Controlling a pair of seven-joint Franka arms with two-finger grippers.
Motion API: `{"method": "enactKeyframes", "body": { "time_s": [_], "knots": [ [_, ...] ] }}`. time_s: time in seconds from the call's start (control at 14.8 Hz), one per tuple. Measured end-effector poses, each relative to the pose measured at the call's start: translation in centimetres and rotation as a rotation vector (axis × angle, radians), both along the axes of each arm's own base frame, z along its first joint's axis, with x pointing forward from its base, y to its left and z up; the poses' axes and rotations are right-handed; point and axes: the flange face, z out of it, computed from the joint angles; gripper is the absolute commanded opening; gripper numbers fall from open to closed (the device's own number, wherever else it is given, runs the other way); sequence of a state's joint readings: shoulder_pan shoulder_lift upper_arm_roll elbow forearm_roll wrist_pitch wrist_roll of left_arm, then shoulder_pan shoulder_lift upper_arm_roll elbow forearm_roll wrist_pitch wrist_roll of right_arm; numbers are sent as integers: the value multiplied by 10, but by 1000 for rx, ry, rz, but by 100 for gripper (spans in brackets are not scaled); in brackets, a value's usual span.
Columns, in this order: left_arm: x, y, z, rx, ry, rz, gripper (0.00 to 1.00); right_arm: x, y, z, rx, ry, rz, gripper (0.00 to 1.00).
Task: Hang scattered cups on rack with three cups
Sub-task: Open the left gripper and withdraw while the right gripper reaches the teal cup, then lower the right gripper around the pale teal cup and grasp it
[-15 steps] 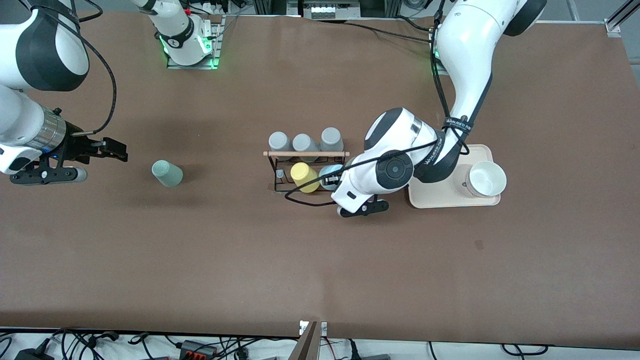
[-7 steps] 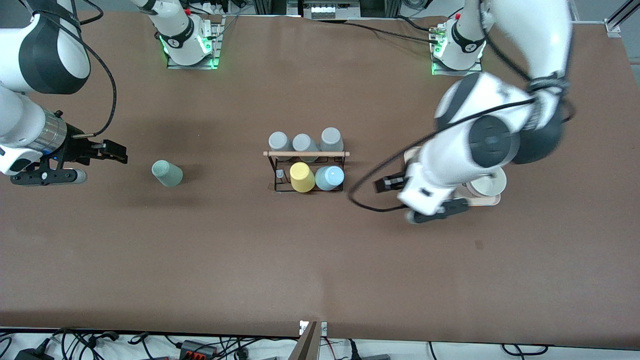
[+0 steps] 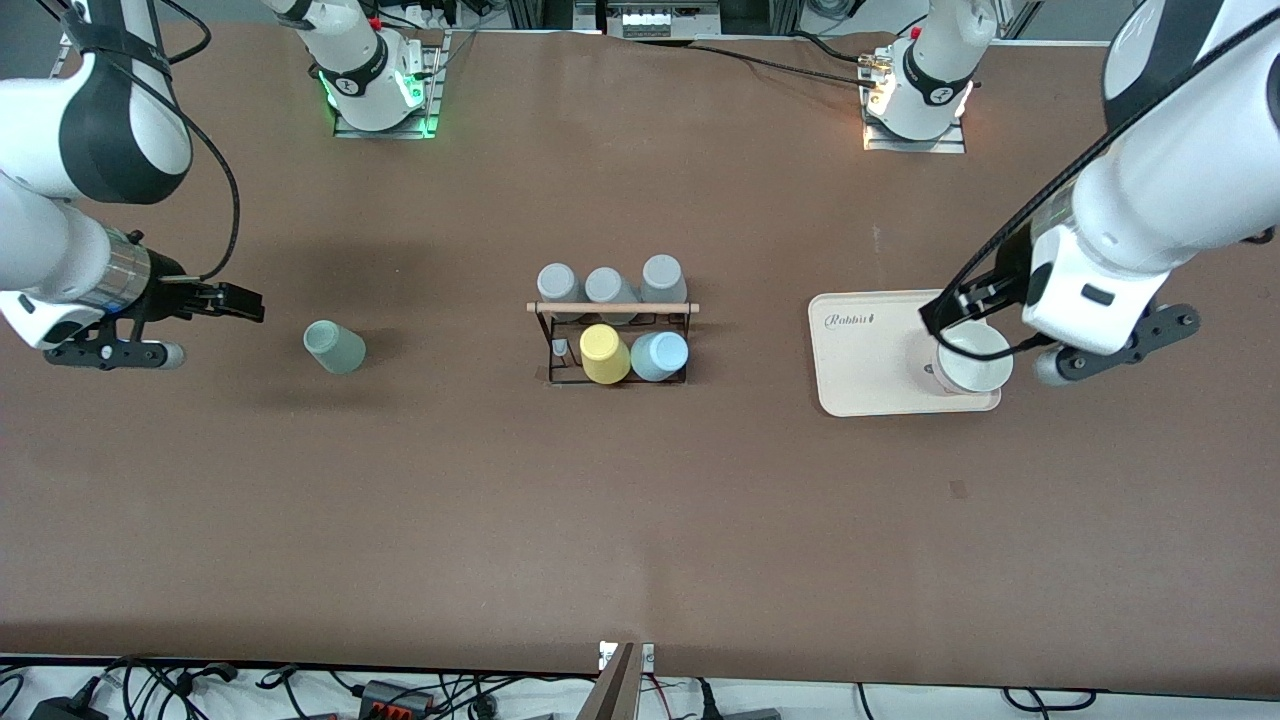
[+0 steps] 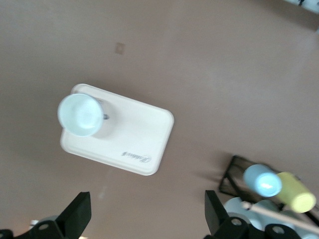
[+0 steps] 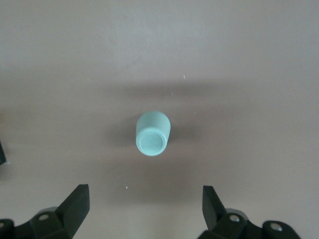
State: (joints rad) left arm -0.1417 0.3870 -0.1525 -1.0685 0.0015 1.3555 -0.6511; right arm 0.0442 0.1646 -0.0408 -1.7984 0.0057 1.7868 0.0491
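Left gripper (image 3: pixel 952 315): fingers wide apart, empty, over the tray (image 3: pixel 865 375). Right gripper (image 3: pixel 235 302): fingers wide apart, empty, near the mint cup (image 3: pixel 334 347).

Arms: glossy white shells, black joint caps, silver wrist ring, black cables; bases lit green and amber; black fingers.

Blue cup (image 3: pixel 659 356) on rack (image 3: pixel 612 310) (grey cups (image 3: pixel 608 284) too); mint cup (image 3: pixel 334 347) apart

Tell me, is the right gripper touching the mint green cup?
Apart. The right wrist view shows the mint green cup standing alone on the table, bare brown surface between it and the open fingers of the right gripper.
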Motion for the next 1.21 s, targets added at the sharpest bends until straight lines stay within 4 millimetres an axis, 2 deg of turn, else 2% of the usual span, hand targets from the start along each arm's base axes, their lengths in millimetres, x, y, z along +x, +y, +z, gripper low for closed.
{"method": "enactKeyframes", "body": {
  "time_s": [0.27, 0.54, 0.67, 0.81, 0.94, 1.08, 1.21],
  "knots": [
    [-26, 3, -11, 21, 28, -49, 100, -11, 6, -36, -2, 33, -1, 100],
    [-69, -1, -18, 42, 16, -69, 100, -16, 9, -80, -3, -11, 1, 100],
    [-84, 7, -17, 47, 8, -87, 100, -19, 8, -104, -3, -39, 1, 100],
    [-85, 23, -16, 41, 0, -128, 100, -21, 8, -129, -4, -58, 0, 100],
    [-76, 50, -18, 28, -5, -192, 100, -22, 8, -146, -5, -52, 0, 100],
    [-70, 81, -20, 19, -2, -228, 100, -22, 8, -155, -6, -52, 0, 100],
    [-68, 97, -20, 16, -3, -231, 100, -22, 8, -165, -7, -57, -1, 100]
  ]
}}
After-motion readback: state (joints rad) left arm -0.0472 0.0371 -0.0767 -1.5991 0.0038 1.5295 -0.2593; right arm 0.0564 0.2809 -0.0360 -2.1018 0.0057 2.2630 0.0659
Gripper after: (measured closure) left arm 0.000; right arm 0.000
